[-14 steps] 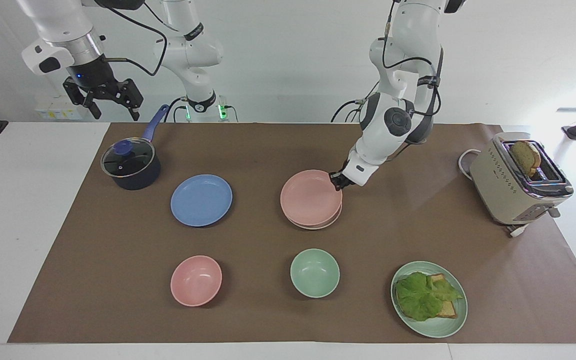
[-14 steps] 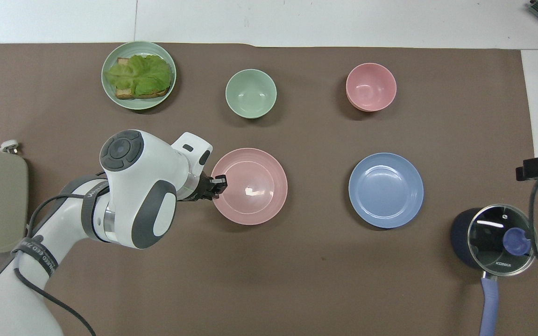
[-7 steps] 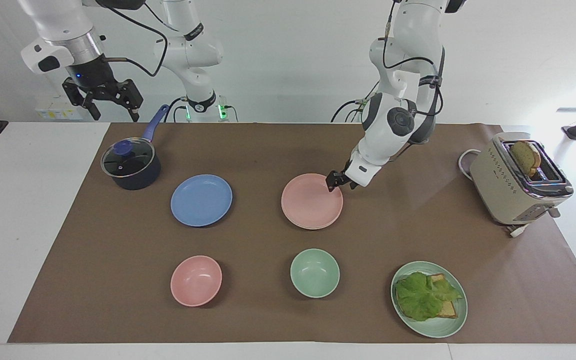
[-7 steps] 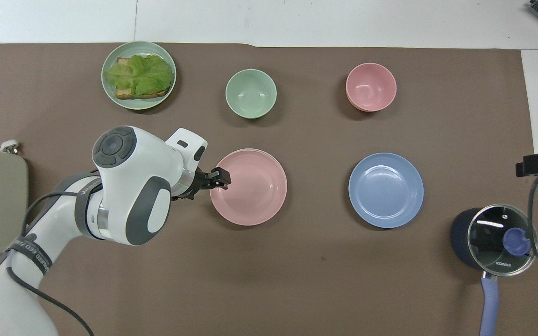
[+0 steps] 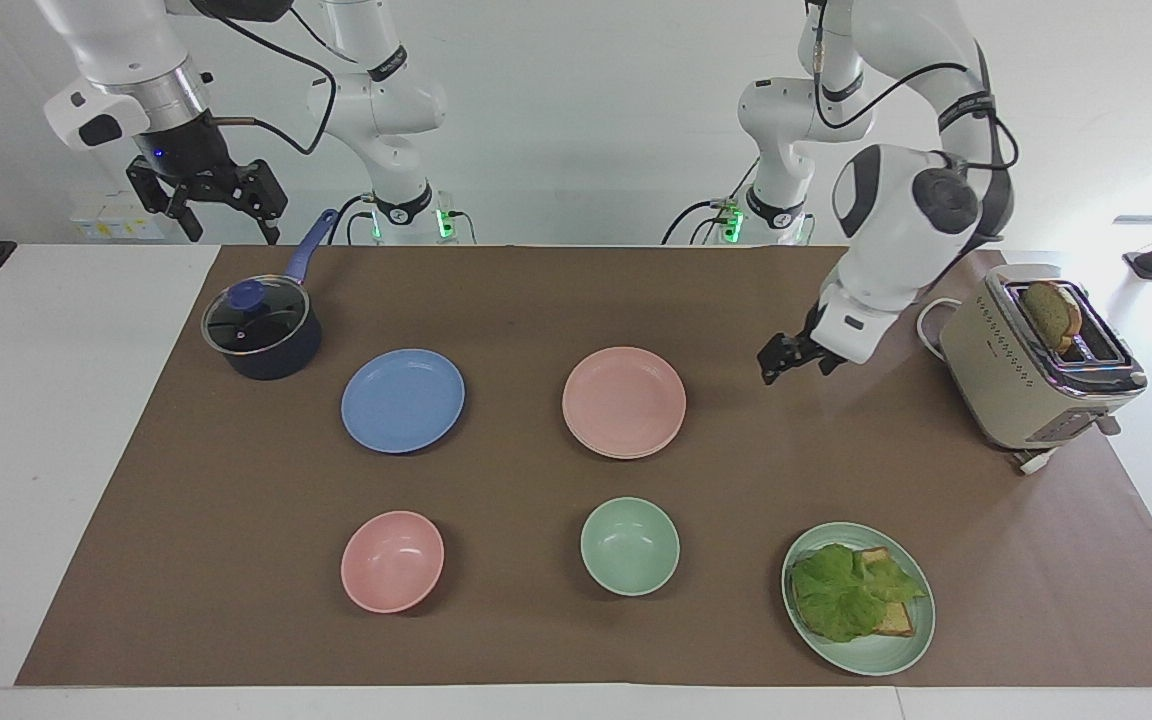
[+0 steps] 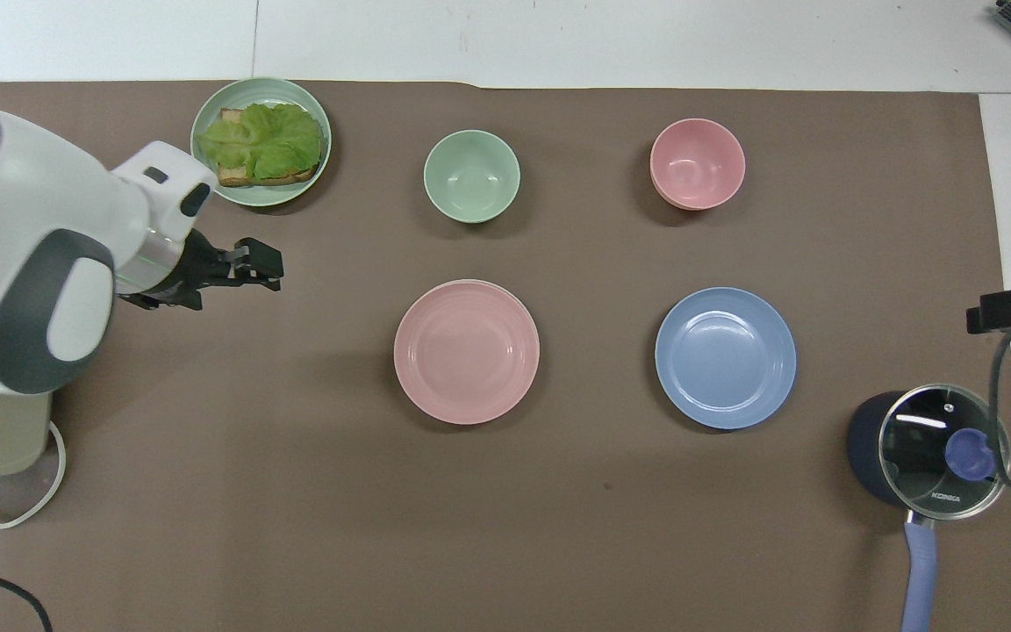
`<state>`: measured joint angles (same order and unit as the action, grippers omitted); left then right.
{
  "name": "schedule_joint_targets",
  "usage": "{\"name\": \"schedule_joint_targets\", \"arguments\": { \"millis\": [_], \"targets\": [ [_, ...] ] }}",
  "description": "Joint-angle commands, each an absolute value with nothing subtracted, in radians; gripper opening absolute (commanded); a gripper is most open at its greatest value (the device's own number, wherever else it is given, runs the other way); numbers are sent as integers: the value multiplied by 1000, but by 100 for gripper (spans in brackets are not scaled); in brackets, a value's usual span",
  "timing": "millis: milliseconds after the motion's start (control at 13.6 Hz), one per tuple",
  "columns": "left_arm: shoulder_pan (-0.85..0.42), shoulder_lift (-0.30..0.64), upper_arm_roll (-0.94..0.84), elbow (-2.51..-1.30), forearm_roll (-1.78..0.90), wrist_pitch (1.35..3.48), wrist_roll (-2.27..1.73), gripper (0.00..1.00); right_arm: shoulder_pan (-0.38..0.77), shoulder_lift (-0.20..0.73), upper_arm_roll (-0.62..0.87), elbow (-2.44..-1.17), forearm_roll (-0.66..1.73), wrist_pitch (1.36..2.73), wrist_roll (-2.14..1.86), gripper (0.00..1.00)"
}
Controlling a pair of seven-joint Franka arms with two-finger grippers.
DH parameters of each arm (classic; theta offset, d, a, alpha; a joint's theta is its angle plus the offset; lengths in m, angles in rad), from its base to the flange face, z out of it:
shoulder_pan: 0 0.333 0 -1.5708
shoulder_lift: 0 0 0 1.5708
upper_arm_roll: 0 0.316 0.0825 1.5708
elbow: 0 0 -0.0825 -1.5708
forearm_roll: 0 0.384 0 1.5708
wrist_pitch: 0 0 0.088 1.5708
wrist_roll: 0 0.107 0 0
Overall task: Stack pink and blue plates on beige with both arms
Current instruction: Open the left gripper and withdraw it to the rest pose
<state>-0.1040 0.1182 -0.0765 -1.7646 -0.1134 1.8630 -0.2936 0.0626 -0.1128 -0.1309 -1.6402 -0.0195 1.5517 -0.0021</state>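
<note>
The pink plate (image 5: 624, 400) (image 6: 466, 351) lies flat on the beige plate (image 5: 648, 453), of which only a thin pale rim shows under it. The blue plate (image 5: 403, 400) (image 6: 725, 358) sits alone on the mat beside them, toward the right arm's end. My left gripper (image 5: 792, 368) (image 6: 270, 266) is open and empty, well above bare mat between the pink plate and the toaster. My right gripper (image 5: 221, 215) waits open and high over the table edge near the pot.
A dark blue pot (image 5: 261, 330) with a glass lid stands near the right arm. A pink bowl (image 5: 392, 560), a green bowl (image 5: 630, 546) and a green plate (image 5: 901, 650) with lettuce and toast lie farther out. A toaster (image 5: 996, 365) holds bread.
My left gripper opened, let the pink plate settle flat on the beige one, and drew away toward the toaster. The right arm has not moved.
</note>
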Motion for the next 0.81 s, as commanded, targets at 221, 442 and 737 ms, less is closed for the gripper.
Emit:
{"name": "schedule_joint_targets", "arguments": {
  "millis": [221, 442, 737],
  "targets": [
    [5, 81, -86, -1614, 32, 1680, -74, 100, 58, -126, -127, -1667, 3, 1571, -6, 100],
    [3, 3, -72, -1614, 29, 1648, -55, 100, 58, -124, -124, -1675, 6, 1572, -6, 100],
    [5, -55, -72, -1620, 21, 1617, -61, 100, 58, -111, -121, -1758, 31, 1709, -31, 100]
  ]
}}
